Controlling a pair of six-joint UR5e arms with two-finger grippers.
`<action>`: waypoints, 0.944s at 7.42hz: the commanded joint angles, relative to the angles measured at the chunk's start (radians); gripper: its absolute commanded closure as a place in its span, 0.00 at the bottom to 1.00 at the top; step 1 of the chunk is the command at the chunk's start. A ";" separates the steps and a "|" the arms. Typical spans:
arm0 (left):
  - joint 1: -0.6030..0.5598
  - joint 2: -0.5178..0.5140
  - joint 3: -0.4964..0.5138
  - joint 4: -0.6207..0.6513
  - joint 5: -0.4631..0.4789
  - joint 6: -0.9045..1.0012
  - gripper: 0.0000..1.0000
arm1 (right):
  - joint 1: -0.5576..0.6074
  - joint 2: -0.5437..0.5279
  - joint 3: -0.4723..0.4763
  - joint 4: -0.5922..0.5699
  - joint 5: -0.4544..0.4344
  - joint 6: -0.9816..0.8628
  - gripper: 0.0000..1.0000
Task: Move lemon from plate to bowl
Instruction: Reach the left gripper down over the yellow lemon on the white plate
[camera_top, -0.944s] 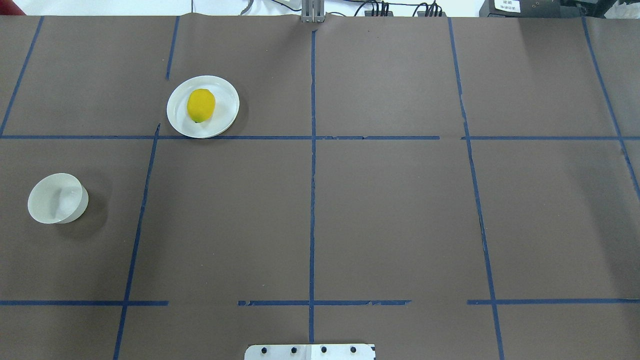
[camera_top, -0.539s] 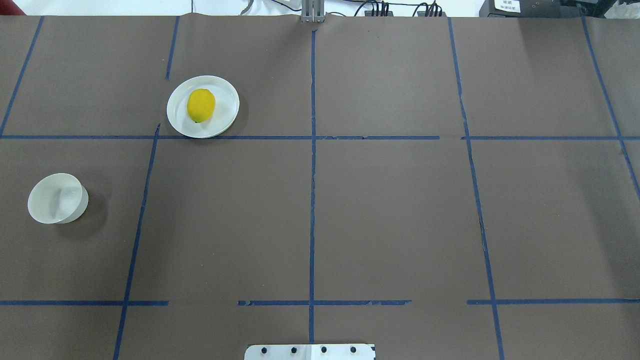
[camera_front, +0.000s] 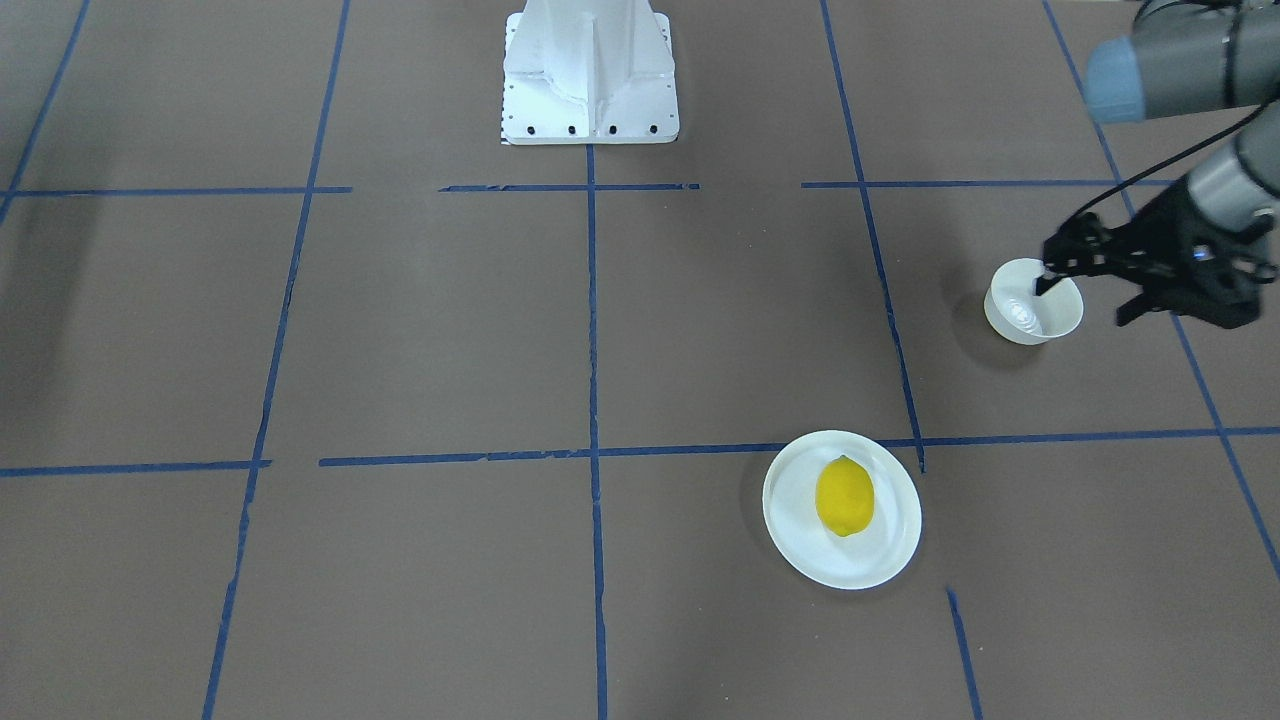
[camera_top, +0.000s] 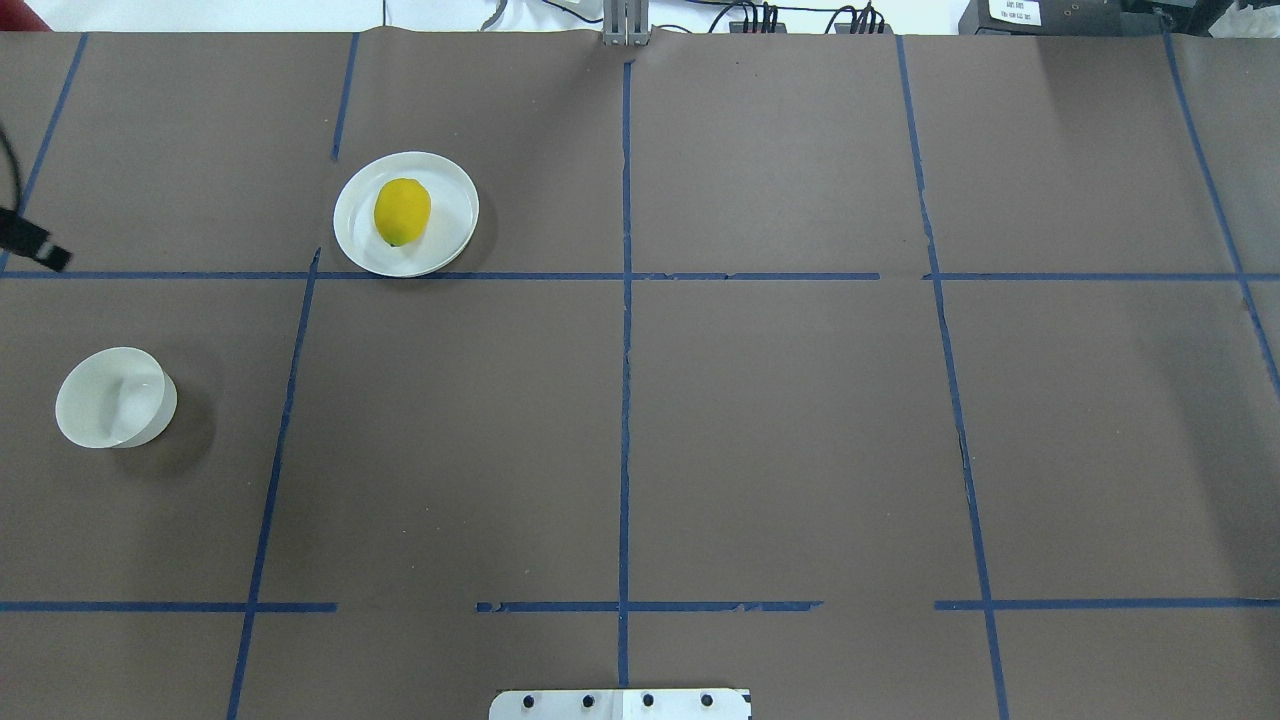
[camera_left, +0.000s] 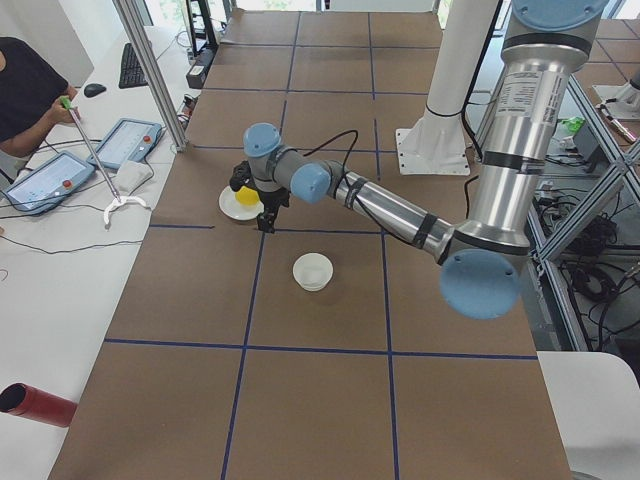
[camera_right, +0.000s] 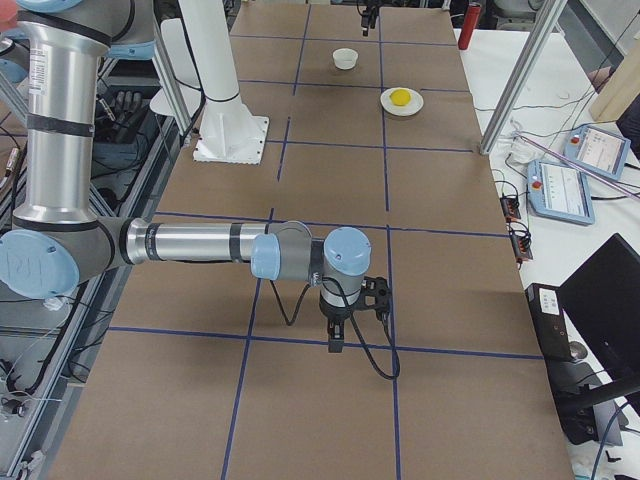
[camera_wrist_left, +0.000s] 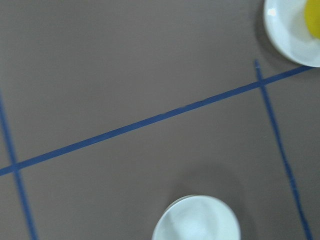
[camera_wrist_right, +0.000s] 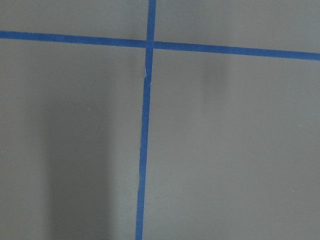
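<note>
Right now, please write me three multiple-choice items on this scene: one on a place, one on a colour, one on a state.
1. Where does the small yellow oval lemon lie? A) on the flat round white plate B) on the floor C) between gripper fingers
2. Which colour are the tape lines on the brown table? A) red B) blue C) green
3. The small deep round white bowl is: A) full B) upside down C) upright, empty
Answers: 1 A, it rests mid-plate; 2 B, the grid is blue; 3 C, its inside shows bare.
</note>
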 joint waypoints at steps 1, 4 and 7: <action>0.139 -0.280 0.230 -0.008 0.082 -0.114 0.00 | 0.000 0.000 0.000 0.000 0.000 0.000 0.00; 0.156 -0.358 0.450 -0.263 0.094 -0.224 0.00 | 0.000 0.000 0.000 0.000 0.000 0.000 0.00; 0.156 -0.448 0.592 -0.295 0.224 -0.227 0.01 | 0.000 0.000 0.000 0.000 0.000 0.000 0.00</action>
